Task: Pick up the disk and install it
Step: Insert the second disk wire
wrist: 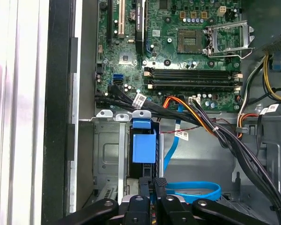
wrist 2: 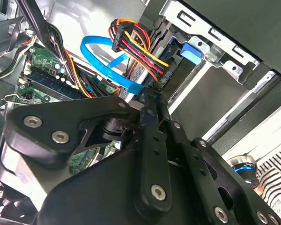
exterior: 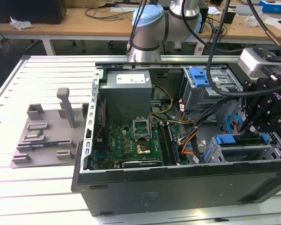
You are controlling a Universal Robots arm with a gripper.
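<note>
Gripper (wrist: 152, 187) fingers look nearly closed w/ just a small gap; in both wrist views the two black tips sit close together. From my remote seat I read it as low over the drive cage (exterior: 253, 152) at the exterior view's right, inside the open PC case (exterior: 178, 187).

Disk (exterior: 241, 151) sits in that cage just below the gripper (exterior: 255, 124), its blue carrier edge facing up; I can't tell if the tips actually pinch it. In the first wrist view a blue block (wrist: 144, 147) w/ a blue latch (wrist: 141, 123) above it stands in the metal bay (wrist: 105, 159) just ahead of the tips.

Light-blue flat cable (wrist 2: 107, 63) loops next to the fingers, beside a red, yellow & black wire bundle (wrist 2: 140, 47). Beyond that lies the green motherboard (exterior: 131, 143) w/ an open CPU socket (exterior: 141, 127), then the grey PSU (exterior: 127, 91) further back. A second blue-fronted bay (exterior: 199, 77) sits at the case's far corner.

Outside the case, on the exterior view's left, a grey fixture (exterior: 49, 129) rests on the white slatted table (exterior: 18, 187).
</note>
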